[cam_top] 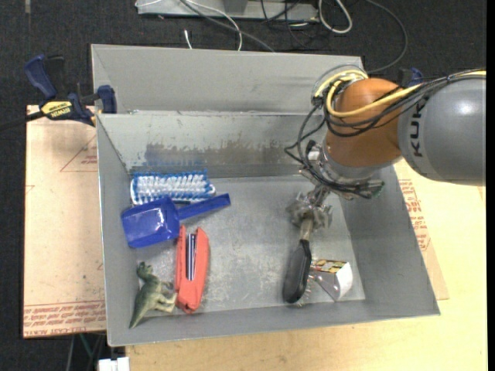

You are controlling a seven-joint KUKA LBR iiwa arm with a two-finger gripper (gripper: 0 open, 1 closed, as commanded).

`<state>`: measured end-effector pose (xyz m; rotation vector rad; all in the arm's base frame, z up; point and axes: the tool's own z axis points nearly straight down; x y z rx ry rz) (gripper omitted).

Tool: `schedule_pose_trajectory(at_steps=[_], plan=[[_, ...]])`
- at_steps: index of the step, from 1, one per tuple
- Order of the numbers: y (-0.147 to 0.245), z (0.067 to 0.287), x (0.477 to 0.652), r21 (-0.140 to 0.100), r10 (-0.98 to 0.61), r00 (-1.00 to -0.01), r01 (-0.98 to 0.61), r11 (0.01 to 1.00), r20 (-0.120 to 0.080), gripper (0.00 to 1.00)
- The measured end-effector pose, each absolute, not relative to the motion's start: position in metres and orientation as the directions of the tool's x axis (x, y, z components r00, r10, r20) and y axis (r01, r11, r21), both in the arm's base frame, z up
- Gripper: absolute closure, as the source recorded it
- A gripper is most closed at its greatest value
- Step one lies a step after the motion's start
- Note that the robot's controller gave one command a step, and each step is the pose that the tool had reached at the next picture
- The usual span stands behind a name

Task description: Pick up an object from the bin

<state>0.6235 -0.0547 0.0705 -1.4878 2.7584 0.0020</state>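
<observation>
Your gripper (312,212) hangs in the right half of the bin (247,246), roughly midway between the far wall and the near edge. You can't tell from this angle whether it's open or closed. The orange cover (362,130) and cable loops sit right above it.

Closest item is the black brush (295,273), lying lengthwise toward the near edge. Its upper end is directly under the gripper tip; whether they touch isn't clear. A white packet (335,277) lies against the brush's right side, toward the near-right corner.

The rest is well apart, along the left side:
- red stapler (191,269), lengthwise, near the near edge
- green dinosaur (151,294), just left of the stapler, in the near-left corner
- blue scoop (166,221), above the stapler, handle pointing right
- blue-white brush (172,186), bristles up, just behind the scoop by the far wall
</observation>
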Motion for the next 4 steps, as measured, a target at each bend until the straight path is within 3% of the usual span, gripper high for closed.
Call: schedule_pose_trajectory(at_steps=[1,2,4], plan=[[-0.055,0.071,0.624,-0.002,-0.836,-0.549,-0.836,0.549,-0.007,1.0],[-0.054,0.086,0.62,0.007,-0.835,-0.55,-0.835,0.55,-0.003,1.0],[-0.054,0.152,0.624,-0.004,-0.834,-0.551,-0.834,0.552,-0.01,1.0]])
